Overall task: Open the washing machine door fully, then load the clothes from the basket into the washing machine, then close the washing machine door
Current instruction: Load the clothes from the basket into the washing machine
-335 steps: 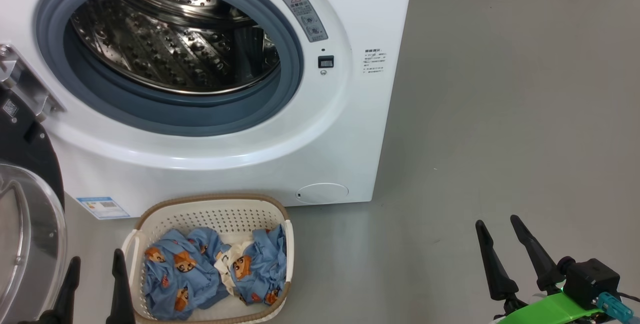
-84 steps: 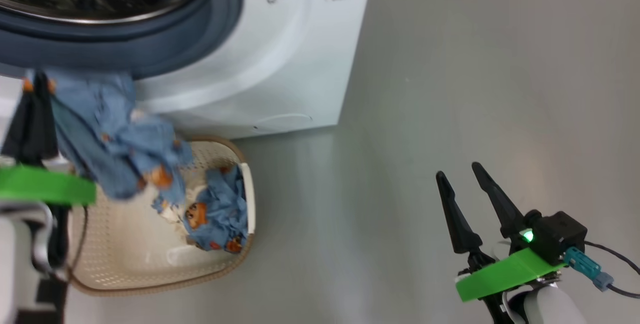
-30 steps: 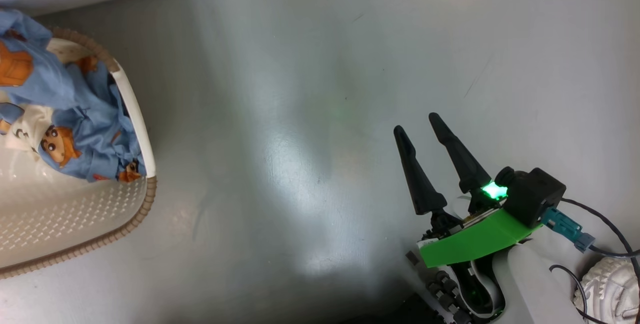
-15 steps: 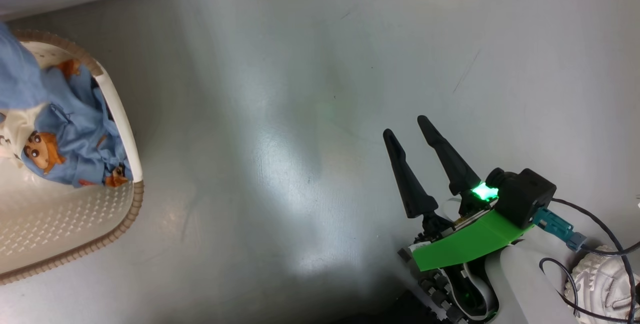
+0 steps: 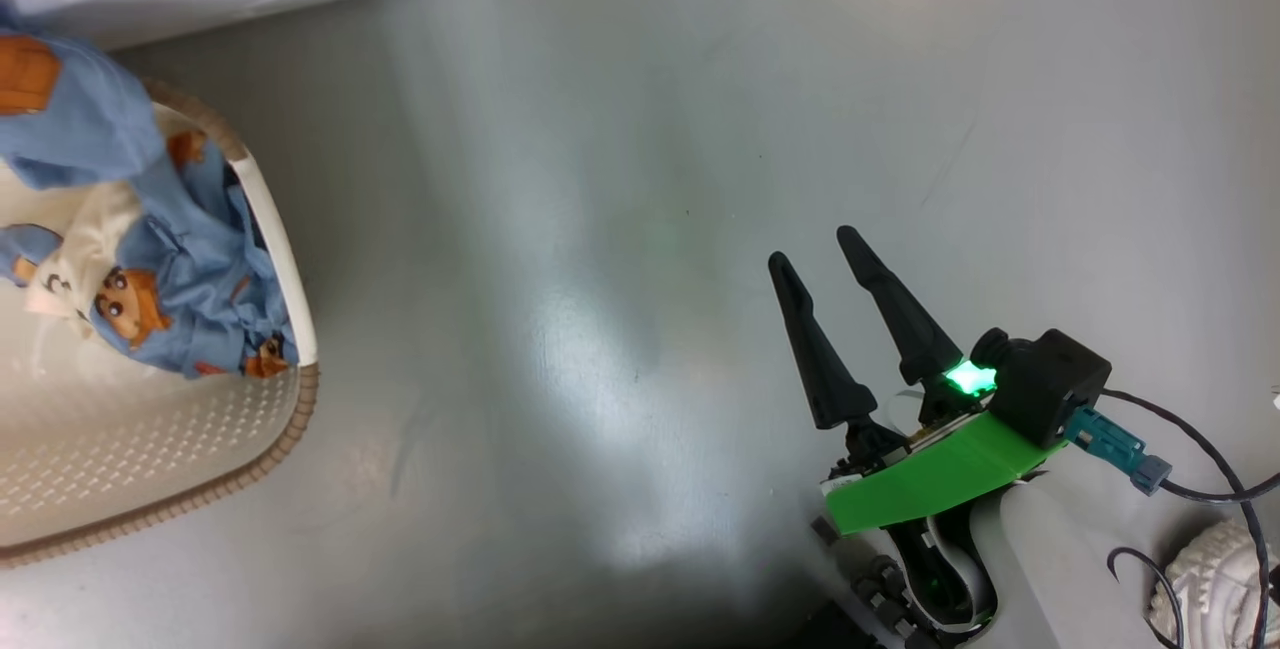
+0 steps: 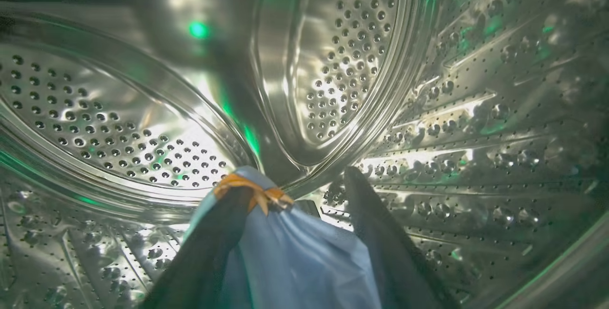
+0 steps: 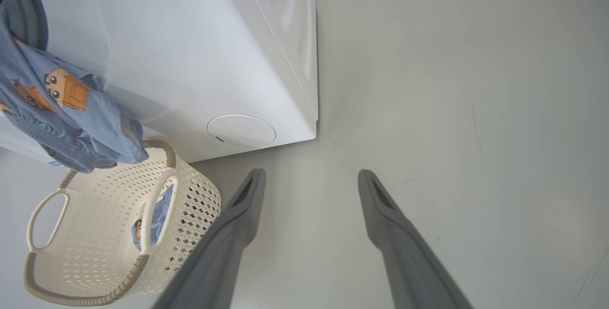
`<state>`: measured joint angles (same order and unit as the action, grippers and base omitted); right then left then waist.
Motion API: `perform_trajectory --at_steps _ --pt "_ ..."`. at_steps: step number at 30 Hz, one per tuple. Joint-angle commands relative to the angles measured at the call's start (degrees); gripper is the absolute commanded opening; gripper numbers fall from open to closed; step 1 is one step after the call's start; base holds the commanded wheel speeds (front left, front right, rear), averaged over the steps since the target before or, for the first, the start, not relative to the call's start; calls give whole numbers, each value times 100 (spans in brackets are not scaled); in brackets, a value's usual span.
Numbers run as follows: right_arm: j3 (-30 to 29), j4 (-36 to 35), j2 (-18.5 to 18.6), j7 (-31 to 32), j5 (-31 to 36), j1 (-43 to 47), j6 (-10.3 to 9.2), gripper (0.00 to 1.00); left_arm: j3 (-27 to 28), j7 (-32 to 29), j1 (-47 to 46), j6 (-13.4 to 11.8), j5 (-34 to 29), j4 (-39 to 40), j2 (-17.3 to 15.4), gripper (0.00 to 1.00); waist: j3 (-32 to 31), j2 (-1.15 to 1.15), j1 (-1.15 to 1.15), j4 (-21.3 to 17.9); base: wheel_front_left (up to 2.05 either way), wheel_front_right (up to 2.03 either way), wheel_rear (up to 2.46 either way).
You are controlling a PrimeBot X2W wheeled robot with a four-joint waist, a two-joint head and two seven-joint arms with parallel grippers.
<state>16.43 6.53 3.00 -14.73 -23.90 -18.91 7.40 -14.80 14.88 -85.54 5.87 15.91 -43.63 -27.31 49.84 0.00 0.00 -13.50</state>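
Note:
My left gripper (image 6: 295, 185) is deep inside the steel drum of the washing machine (image 6: 352, 61). Its fingers stand apart, open, and a light-blue garment (image 6: 295, 261) lies draped between them and over the left finger. In the right wrist view part of the clothes (image 7: 62, 109) hangs from the machine's opening down its white front (image 7: 190, 61) towards the basket (image 7: 190, 214). More clothes (image 5: 180, 299) lie in the basket (image 5: 285, 429). My right gripper (image 5: 810, 249) hovers open and empty over the floor to the right. The washing machine door is out of view.
Bare grey floor (image 5: 600, 229) stretches between the basket and my right gripper. The round filter cap (image 7: 241, 131) sits low on the machine's front. A white shoe (image 5: 1210, 579) and a black cable (image 5: 1200, 489) lie at the lower right beside my right arm.
Earlier my left gripper held a blue garment above the basket. It is now inside the drum with its jaws spread. The head camera has shifted a lot. The right gripper has moved down.

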Motion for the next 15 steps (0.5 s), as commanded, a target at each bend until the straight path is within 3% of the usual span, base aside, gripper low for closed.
perform_trajectory --at_steps 1,15 --pt "115 -76 -13 -27 -17 128 9 100 144 11 141 7 34 154 -221 100 -104 0 0 48 0 0 0" --pt "-53 2 -13 -27 115 11 9 100 527 11 960 68 96 411 223 100 -563 0 0 434 0 0 0"
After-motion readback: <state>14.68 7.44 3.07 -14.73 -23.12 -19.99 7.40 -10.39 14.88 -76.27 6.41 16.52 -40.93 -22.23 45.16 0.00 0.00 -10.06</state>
